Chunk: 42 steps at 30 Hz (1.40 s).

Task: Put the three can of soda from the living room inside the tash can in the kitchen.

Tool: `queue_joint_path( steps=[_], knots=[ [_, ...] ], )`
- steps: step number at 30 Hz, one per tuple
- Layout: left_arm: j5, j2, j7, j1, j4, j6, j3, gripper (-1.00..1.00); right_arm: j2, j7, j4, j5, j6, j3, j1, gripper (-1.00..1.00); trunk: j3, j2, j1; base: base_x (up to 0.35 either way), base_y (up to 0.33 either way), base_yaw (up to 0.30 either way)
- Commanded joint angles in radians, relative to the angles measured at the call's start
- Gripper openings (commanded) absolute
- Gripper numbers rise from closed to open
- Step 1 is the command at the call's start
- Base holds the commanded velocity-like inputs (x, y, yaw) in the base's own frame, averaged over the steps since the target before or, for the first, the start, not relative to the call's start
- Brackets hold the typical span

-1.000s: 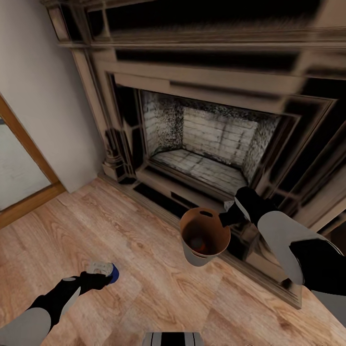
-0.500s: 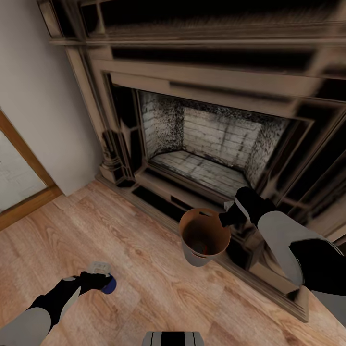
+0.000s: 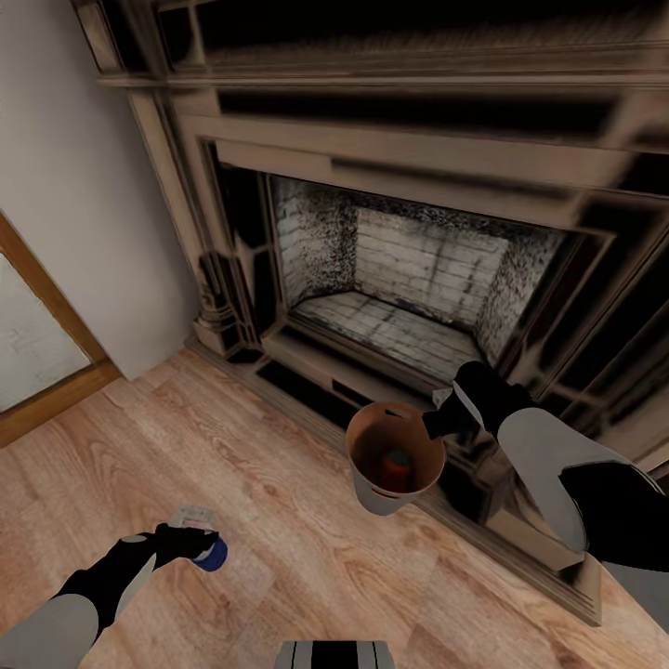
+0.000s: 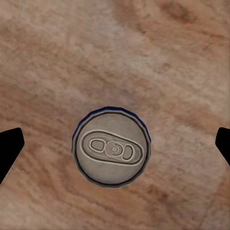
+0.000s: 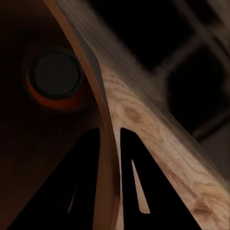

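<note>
A blue-sided can of soda (image 4: 111,147) stands upright on the wood floor, its silvery top facing the left wrist camera. My left gripper (image 4: 120,143) hangs open over it, with a finger far off on either side. The head view shows this can (image 3: 214,556) under the left gripper (image 3: 193,542). My right gripper (image 3: 437,424) is shut on the rim of the tash can (image 3: 379,502) and holds it above the floor by the fireplace. An orange can (image 3: 398,465) lies inside. In the right wrist view the fingers (image 5: 132,163) pinch the rim (image 5: 103,120), with the orange can (image 5: 55,79) below.
A dark-framed brick fireplace (image 3: 418,269) fills the wall ahead, and its hearth step (image 3: 520,548) runs under the held bucket. A wood-framed glass door (image 3: 37,372) is at the left. Open wood floor (image 3: 279,520) lies between my two arms.
The whole view has shifted slightly. The orange can has moved a little inside the bucket. My left gripper stays over the blue can and the right keeps its hold.
</note>
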Motion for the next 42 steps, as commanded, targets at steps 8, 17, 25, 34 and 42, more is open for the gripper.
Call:
queue_joint_path(
  steps=[8, 17, 25, 34, 42],
  knots=[
    [0.000, 0.000, -0.001, 0.000, 0.000, 0.006, 0.000, 1.00, 0.000, 0.003, 0.000, -0.020, 0.003, -0.004, 0.000, -1.00, -0.023, -0.001, 0.003, 0.000, 0.004, 0.000],
    [0.000, 0.000, -0.002, 0.000, -0.002, 0.000, 0.000, 1.00, -0.001, 0.003, 0.000, -0.020, 0.003, -0.008, 0.000, -1.00, -0.052, -0.003, 0.005, 0.000, 0.000, 0.000],
    [0.000, 0.001, -0.005, 0.000, -0.002, 0.001, 0.000, 1.00, -0.001, 0.003, 0.000, -0.020, 0.003, -0.007, 0.000, -1.00, -0.057, -0.003, 0.005, 0.077, 0.039, 0.000],
    [0.001, 0.000, -0.003, 0.000, -0.003, -0.002, 0.000, 1.00, -0.001, 0.003, 0.000, -0.020, 0.003, -0.007, 0.000, -1.00, -0.060, -0.003, 0.005, 0.073, 0.038, 0.000],
    [0.000, 0.000, -0.002, 0.000, -0.002, -0.001, 0.000, 1.00, -0.001, 0.003, -0.001, -0.020, 0.003, -0.007, 0.001, -1.00, -0.088, -0.004, 0.008, 0.003, 0.002, 0.000]
  ],
)
